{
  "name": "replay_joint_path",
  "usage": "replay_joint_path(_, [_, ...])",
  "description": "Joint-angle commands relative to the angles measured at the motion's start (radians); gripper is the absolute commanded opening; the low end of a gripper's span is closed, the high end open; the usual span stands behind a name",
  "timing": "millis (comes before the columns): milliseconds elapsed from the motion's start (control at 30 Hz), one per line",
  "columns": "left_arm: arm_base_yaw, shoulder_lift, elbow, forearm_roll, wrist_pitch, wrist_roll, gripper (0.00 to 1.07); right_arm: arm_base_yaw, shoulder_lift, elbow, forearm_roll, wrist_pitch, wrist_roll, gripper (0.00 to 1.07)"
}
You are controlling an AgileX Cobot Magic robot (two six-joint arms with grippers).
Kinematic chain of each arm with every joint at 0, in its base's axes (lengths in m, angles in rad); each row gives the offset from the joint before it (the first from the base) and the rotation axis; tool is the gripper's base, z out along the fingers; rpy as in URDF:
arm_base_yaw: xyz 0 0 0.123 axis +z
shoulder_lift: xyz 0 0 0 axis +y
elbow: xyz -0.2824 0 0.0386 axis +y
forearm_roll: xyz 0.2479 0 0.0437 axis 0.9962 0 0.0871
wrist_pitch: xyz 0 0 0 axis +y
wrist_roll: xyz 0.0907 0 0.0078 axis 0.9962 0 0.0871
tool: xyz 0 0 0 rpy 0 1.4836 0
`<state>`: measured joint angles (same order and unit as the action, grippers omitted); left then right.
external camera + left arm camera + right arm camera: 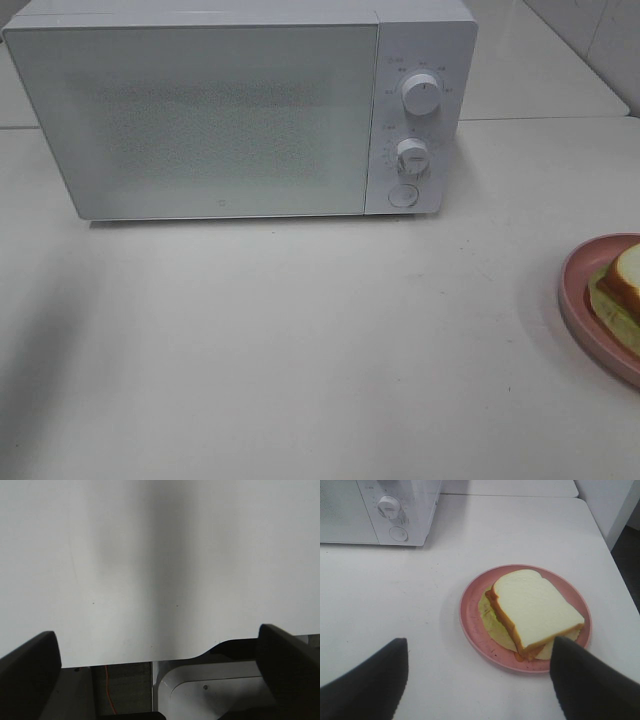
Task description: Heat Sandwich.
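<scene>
The sandwich (626, 277) lies on a round pink plate (573, 290) at the right edge of the white table, half cut off by the exterior view. In the right wrist view the sandwich (535, 609) shows white bread on top with lettuce and reddish filling under it, on the plate (469, 611). My right gripper (480, 645) hovers open above the near side of the plate, one dark finger (367, 682) on each side, holding nothing. My left gripper (157, 635) is open over bare table. Neither gripper shows in the exterior view.
A white microwave (200, 110) stands at the back with its door shut; two knobs (421, 95) and a round button (402, 196) sit on its right panel. Its corner (395, 510) shows in the right wrist view. The table's edge (125, 657) runs below the left gripper.
</scene>
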<state>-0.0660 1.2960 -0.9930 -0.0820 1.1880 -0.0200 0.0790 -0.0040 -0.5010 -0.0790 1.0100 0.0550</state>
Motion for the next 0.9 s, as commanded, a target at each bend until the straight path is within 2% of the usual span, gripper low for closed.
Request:
replay_joint_path(33, [0.062, -0.086, 0.055, -0.005, 0.02, -0.006, 0.99, -0.006, -0.027, 0.002, -0.004, -0.016, -0.01, 0.74])
replay_joint_path(367, [0.086, -0.359, 0.211, 0.019, -0.004, 0.0, 0.99, -0.006, -0.027, 0.002, -0.004, -0.016, -0.009, 0.74])
replay_joint_path(533, [0.086, -0.581, 0.31, 0.029, -0.054, 0.0, 0.99, -0.006, -0.027, 0.002, -0.004, -0.016, -0.009, 0.74])
replay_joint_path(600, [0.086, -0.613, 0.321, 0.031, -0.056, 0.0, 0.99, -0.006, -0.027, 0.002, -0.004, -0.016, -0.009, 0.74])
replay_joint_path(633, [0.086, -0.692, 0.347, 0.038, -0.057, 0.002, 0.99, -0.006, -0.027, 0.002, -0.004, -0.016, -0.009, 0.74])
replay_joint_path(733, [0.086, -0.76, 0.37, 0.046, -0.057, 0.002, 0.99, -0.006, -0.027, 0.002, -0.004, -0.016, -0.009, 0.74])
replay_joint_path(800, [0.086, -0.87, 0.407, 0.055, -0.063, 0.002, 0.99, -0.006, -0.027, 0.002, -0.004, -0.016, -0.009, 0.74])
replay_joint_path(900, [0.086, -0.934, 0.434, 0.056, -0.087, 0.002, 0.99, -0.006, -0.027, 0.002, -0.004, -0.016, -0.009, 0.74])
